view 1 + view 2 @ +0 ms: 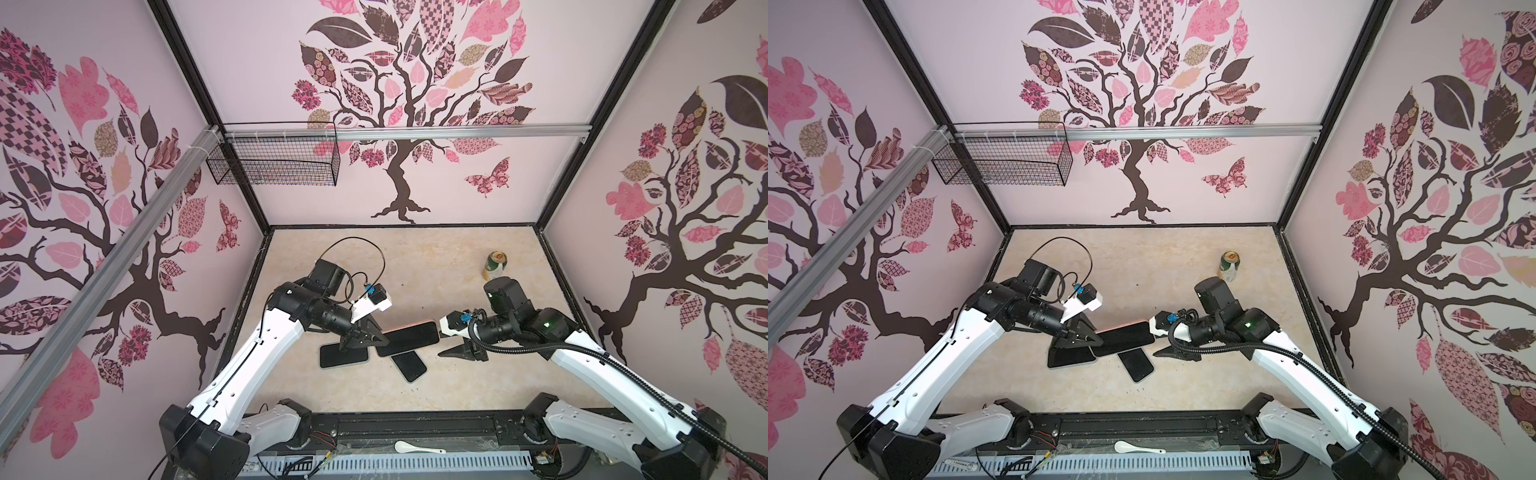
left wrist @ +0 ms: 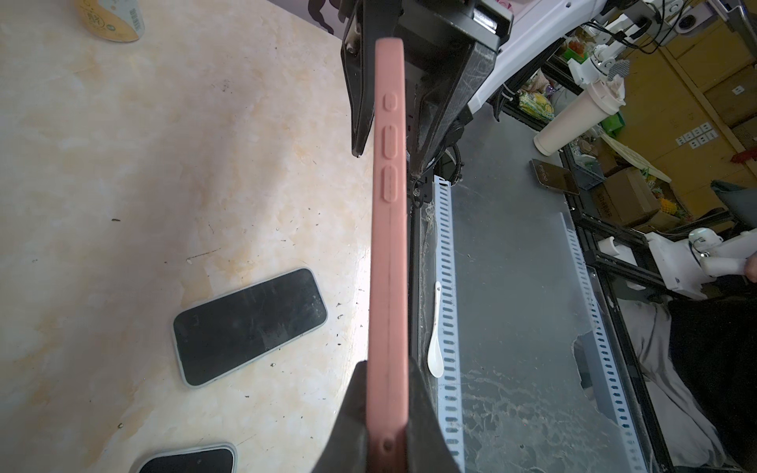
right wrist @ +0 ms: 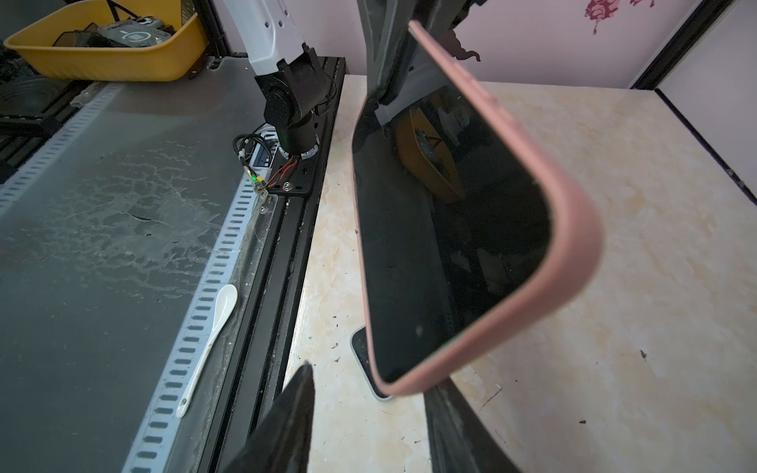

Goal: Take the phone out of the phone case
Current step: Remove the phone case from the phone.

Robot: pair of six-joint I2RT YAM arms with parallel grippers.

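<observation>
A phone [image 1: 409,338] with a dark screen sits in a pink phone case [image 2: 389,245] and is held off the table, roughly level. My left gripper [image 2: 387,364] is shut on one end of the case, its fingers pressing both faces. In both top views that gripper [image 1: 384,341] [image 1: 1100,340] is at the phone's left end. My right gripper [image 3: 377,374] is at the opposite end, jaws apart, with the case's rounded corner [image 3: 573,245] over the gap between them and neither finger pressing it. The screen [image 3: 430,245] faces the right wrist view.
Two other phones [image 1: 344,356] [image 1: 409,365] lie on the table, one under the held one and one under my left gripper. A drink can [image 1: 495,266] stands at the back right. A wire basket [image 1: 274,162] hangs on the back wall. A white spoon [image 1: 417,448] lies on the front rail.
</observation>
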